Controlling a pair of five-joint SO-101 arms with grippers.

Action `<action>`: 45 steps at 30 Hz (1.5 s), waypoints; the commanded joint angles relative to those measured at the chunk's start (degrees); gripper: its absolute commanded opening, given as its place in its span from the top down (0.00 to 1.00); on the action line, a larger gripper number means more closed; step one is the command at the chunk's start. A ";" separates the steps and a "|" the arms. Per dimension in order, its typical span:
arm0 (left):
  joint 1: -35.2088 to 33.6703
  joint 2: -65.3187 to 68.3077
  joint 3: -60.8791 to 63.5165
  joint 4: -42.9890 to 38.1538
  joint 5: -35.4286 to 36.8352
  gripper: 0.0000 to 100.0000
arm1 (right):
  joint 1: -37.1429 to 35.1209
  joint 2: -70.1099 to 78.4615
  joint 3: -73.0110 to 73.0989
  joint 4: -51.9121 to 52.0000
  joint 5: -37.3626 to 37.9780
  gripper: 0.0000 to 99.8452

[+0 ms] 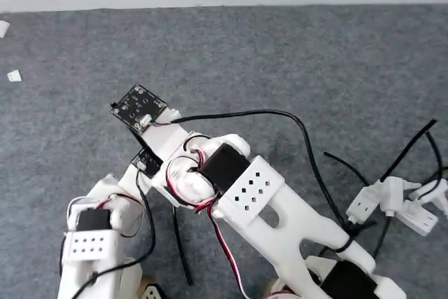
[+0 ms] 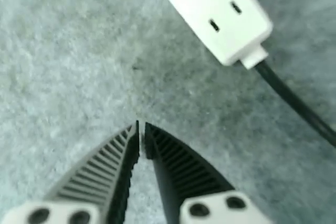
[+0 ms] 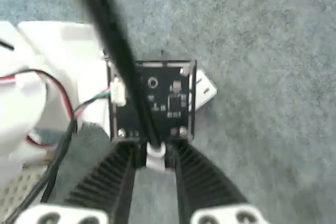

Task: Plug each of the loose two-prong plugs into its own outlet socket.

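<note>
A white outlet block (image 2: 218,17) with several slot pairs lies on the grey carpet, a black cable (image 2: 294,103) running off it. My left gripper (image 2: 140,127) hovers just short of the block, shut, with nothing between its fingers. My right gripper (image 3: 155,148) is shut on the white end of a plug (image 3: 156,155) whose black cable (image 3: 113,45) runs past the lens. Beyond it sits the left arm's camera board (image 3: 152,100), with a corner of the outlet block (image 3: 206,90) peeking out beside it. In the high view both arms (image 1: 248,190) crowd together at the lower left centre.
A tangle of white plugs and sockets (image 1: 392,201) with black cables lies at the right edge. Two small white scraps (image 1: 14,75) lie at the far left. Open carpet (image 1: 280,54) stretches across the back.
</note>
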 commanded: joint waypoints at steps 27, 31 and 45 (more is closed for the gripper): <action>-7.38 -10.20 4.88 -16.26 24.18 0.99 | 9.54 6.46 19.69 -38.29 -12.92 0.99; -7.38 -10.20 4.97 -16.26 24.18 0.98 | 9.63 9.80 18.46 -38.81 -12.66 0.99; -7.38 -10.20 5.05 -16.00 20.75 0.99 | 9.71 11.12 18.29 -42.33 -9.93 0.99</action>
